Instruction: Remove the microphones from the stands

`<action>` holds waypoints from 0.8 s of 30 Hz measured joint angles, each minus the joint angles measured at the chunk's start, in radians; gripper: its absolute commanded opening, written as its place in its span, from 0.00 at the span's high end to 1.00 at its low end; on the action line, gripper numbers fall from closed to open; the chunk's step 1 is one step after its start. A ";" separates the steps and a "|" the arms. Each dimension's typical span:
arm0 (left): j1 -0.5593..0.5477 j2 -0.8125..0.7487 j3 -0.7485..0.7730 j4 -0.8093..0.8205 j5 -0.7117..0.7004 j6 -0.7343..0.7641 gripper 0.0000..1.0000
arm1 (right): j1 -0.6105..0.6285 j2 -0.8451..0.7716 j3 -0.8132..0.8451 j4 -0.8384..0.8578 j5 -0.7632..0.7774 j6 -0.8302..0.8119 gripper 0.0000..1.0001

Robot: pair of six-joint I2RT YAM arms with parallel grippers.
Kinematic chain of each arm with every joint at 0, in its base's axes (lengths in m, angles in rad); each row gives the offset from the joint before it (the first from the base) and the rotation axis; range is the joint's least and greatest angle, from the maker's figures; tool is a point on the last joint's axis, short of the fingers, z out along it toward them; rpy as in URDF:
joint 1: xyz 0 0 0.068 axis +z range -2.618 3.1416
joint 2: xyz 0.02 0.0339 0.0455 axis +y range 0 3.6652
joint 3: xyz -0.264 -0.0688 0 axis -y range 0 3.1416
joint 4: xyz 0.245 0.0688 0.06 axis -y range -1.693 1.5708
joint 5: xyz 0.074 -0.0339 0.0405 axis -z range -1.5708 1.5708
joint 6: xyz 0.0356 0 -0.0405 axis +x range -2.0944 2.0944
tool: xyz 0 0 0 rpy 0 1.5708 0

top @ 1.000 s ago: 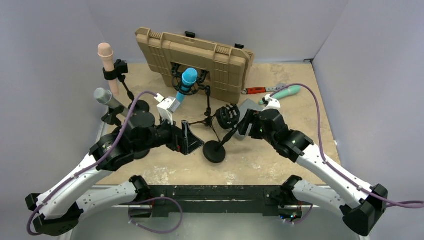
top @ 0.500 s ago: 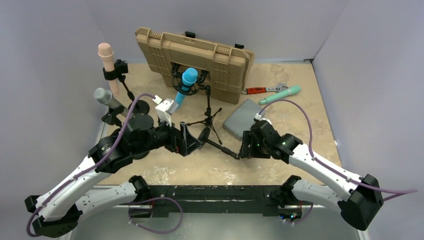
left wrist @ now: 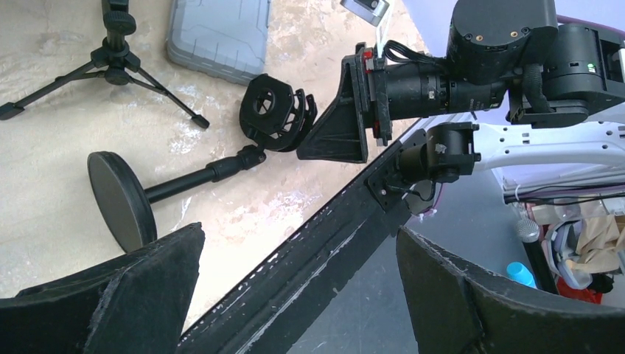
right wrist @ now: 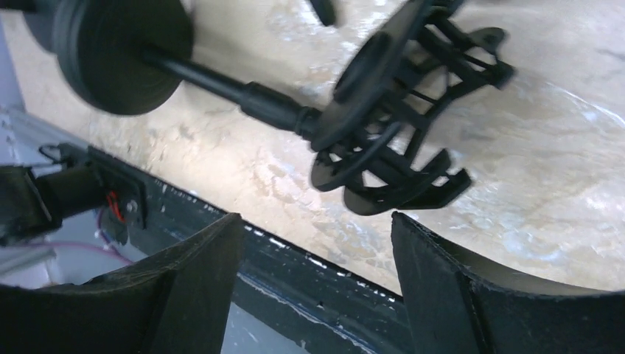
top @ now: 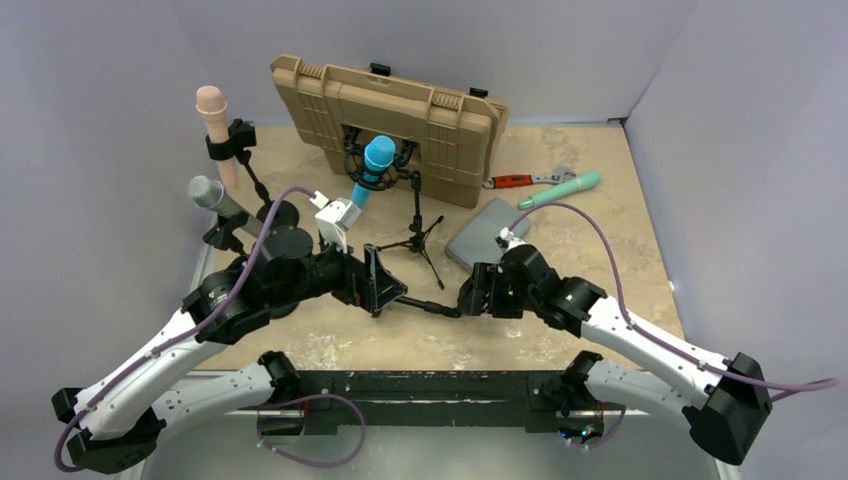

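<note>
A black stand (top: 428, 306) with a round base (left wrist: 118, 199) lies on its side on the table, and its shock mount (left wrist: 274, 114) holds no microphone. My right gripper (top: 468, 297) is open, with one finger (left wrist: 335, 129) against the mount, which lies just beyond the fingertips (right wrist: 435, 243). My left gripper (top: 385, 285) is open and empty at the base end. A blue microphone (top: 377, 160) sits in a mount on a tripod stand (top: 418, 235). Pink (top: 212, 112) and grey (top: 205, 190) microphones stand clipped at the left. A teal microphone (top: 560, 187) lies loose at the back right.
A tan hard case (top: 390, 105) leans at the back. A grey flat box (top: 487, 232) lies just behind my right arm, with a red-handled wrench (top: 520, 180) beyond it. The black front rail (left wrist: 317, 251) of the table runs in front of both grippers.
The black stand stood upright a second ago and now lies flat. My right arm came down and toward the front. My left gripper barely shifted.
</note>
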 measured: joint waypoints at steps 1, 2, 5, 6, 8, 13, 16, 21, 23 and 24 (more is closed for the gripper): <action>0.000 0.006 0.000 0.001 0.002 0.000 0.00 | 0.000 -0.006 -0.006 -0.005 0.010 0.021 0.25; 0.000 0.012 0.000 0.002 0.006 0.000 0.00 | 0.000 -0.009 -0.012 -0.016 0.032 0.046 0.24; 0.000 0.035 -0.006 0.016 0.022 0.000 0.00 | 0.000 -0.008 -0.033 -0.026 0.101 0.113 0.22; 0.000 0.042 -0.008 0.018 0.027 0.000 0.00 | 0.000 -0.008 -0.039 -0.027 0.116 0.129 0.22; 0.000 0.055 -0.008 0.022 0.040 0.000 0.00 | 0.000 -0.001 -0.046 -0.026 0.157 0.181 0.22; 0.000 0.063 -0.008 0.024 0.058 0.000 0.00 | -0.001 0.066 -0.046 0.022 0.208 0.272 0.23; 0.000 0.060 -0.008 0.026 0.063 -0.001 0.00 | 0.000 0.148 -0.038 0.068 0.216 0.277 0.23; 0.000 0.035 -0.023 0.032 0.066 0.000 0.01 | 0.013 0.252 -0.018 0.099 0.237 0.276 0.23; 0.000 0.032 -0.031 0.031 0.066 0.000 0.01 | 0.017 0.255 -0.016 0.098 0.244 0.277 0.22; 0.000 0.033 -0.034 0.031 0.066 0.000 0.01 | 0.019 0.254 -0.013 0.096 0.248 0.277 0.21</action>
